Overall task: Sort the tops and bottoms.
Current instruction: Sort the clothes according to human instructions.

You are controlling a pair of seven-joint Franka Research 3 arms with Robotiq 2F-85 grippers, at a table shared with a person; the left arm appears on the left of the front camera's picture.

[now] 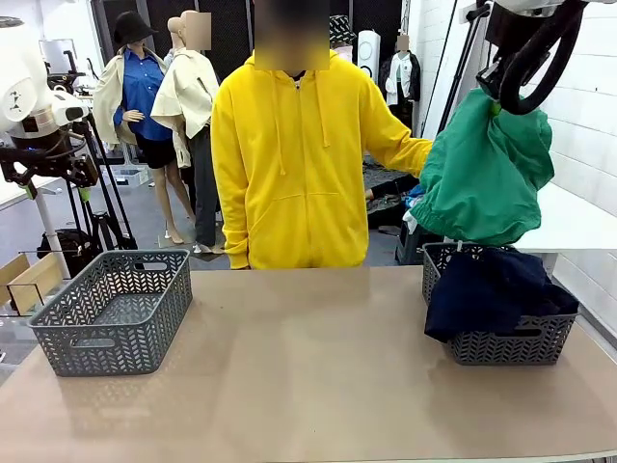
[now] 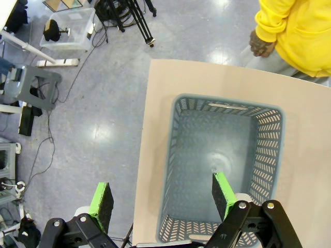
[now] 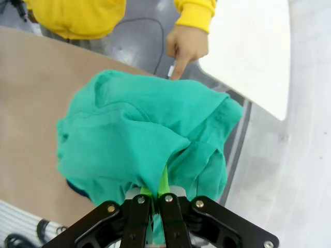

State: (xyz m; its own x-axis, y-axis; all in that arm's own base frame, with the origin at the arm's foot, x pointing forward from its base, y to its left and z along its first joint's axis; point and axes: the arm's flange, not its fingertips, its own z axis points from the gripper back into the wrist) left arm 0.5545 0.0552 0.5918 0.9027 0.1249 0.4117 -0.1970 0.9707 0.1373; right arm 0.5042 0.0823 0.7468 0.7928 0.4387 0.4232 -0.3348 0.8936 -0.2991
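Note:
A bright green garment hangs in the air above the right grey basket, pinched at its top by my right gripper, which is shut on the cloth. A dark navy garment lies in that right basket and drapes over its front rim. High at the left, my left gripper is open with nothing between its green pads, hovering over the empty left grey basket. The person's hand points a finger at the green garment's far edge.
A person in a yellow hoodie stands at the far side of the tan table. The left basket sits near the table's left edge. Tripods and a clear storage box stand on the floor left of the table.

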